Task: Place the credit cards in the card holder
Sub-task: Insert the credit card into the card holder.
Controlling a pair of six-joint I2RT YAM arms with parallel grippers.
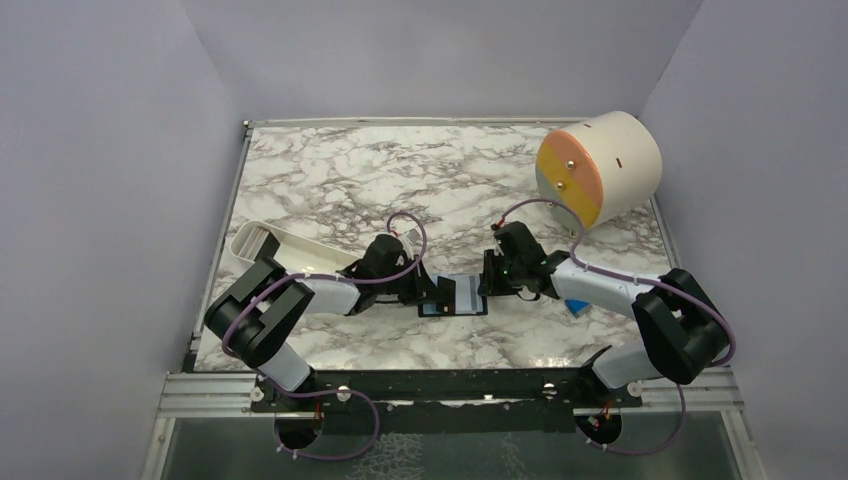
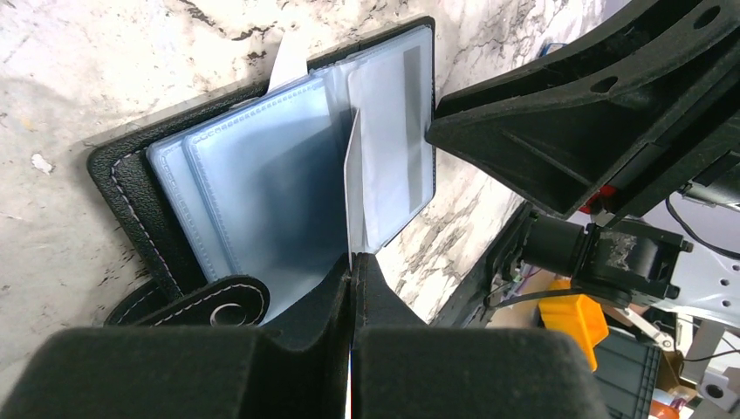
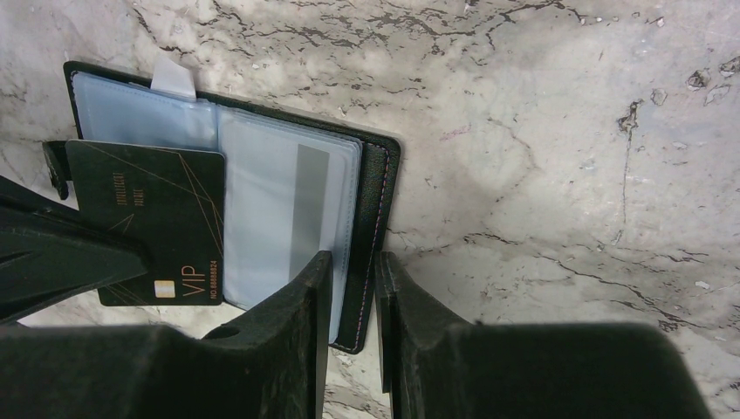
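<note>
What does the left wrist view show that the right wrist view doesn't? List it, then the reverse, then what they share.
Left wrist only: the strap's stud, and the card seen edge-on, pinched in the left gripper. Right wrist only: that card's black face with VIP lettering, and the right gripper astride one edge of the card holder. Both: the card holder lying open, its light blue sleeves, a white slip poking out.

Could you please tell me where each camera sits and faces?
Top external: above, behind the robot, looking down on the table; both arms show.
Left wrist: on the left arm, facing the open card holder; left fingers pinch a card.
Right wrist: on the right arm, looking down; right fingers straddle the holder's edge.
Shared: the card holder.
</note>
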